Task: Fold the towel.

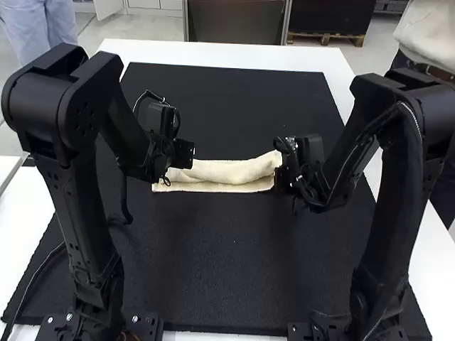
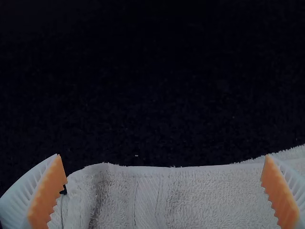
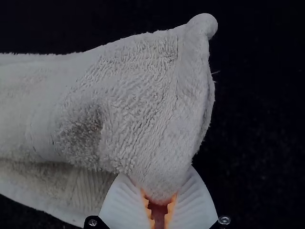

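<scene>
The cream towel (image 1: 227,172) lies as a narrow folded strip across the mat, its upper layer bunched toward the right end. My left gripper (image 1: 170,170) is at the strip's left end. In the left wrist view, my left gripper (image 2: 164,191) stands wide open, with towel (image 2: 200,195) between its fingers. At the strip's right end is my right gripper (image 1: 279,174). In the right wrist view, my right gripper (image 3: 159,202) is shut on an edge of the towel (image 3: 138,109), which is drawn into a peak there; a lower layer spreads out beside it.
A black mat (image 1: 213,270) covers most of the white table (image 1: 234,54). A cable (image 1: 39,270) runs over the mat's left part beside the left arm. Both arms reach in from the near side, with bare mat beyond and in front of the towel.
</scene>
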